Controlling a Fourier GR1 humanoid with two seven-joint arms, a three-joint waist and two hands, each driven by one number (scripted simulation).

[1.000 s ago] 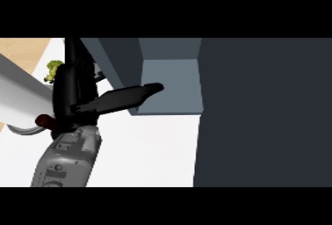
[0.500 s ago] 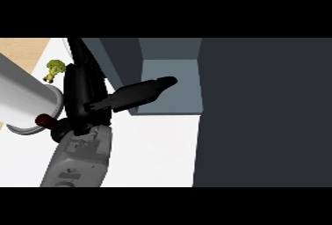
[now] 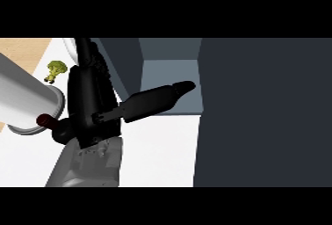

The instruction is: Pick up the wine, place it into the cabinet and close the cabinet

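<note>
The wine bottle shows only as a red cap [image 3: 45,119] and a dark shoulder [image 3: 61,133], sticking out to the left of my left hand [image 3: 91,105]. That black hand rises from the grey forearm at the lower left and hides the rest of the bottle, which it does not hold yet. One black digit [image 3: 156,99] stretches right, its tip just inside the open cabinet [image 3: 170,74], whose grey-blue inside shows at the top centre. The cabinet's dark door [image 3: 262,114] fills the right side. My right hand does not show.
A big pale grey cylinder [image 3: 24,101] slants in from the upper left, close to the bottle's cap. A green broccoli [image 3: 56,69] lies on the white surface behind it. The white counter [image 3: 159,154] spreads below the cabinet opening.
The outstretched digit's tip has moved right and up toward the cabinet opening. The forearm has shifted slightly right, and the pale cylinder takes up more of the left side.
</note>
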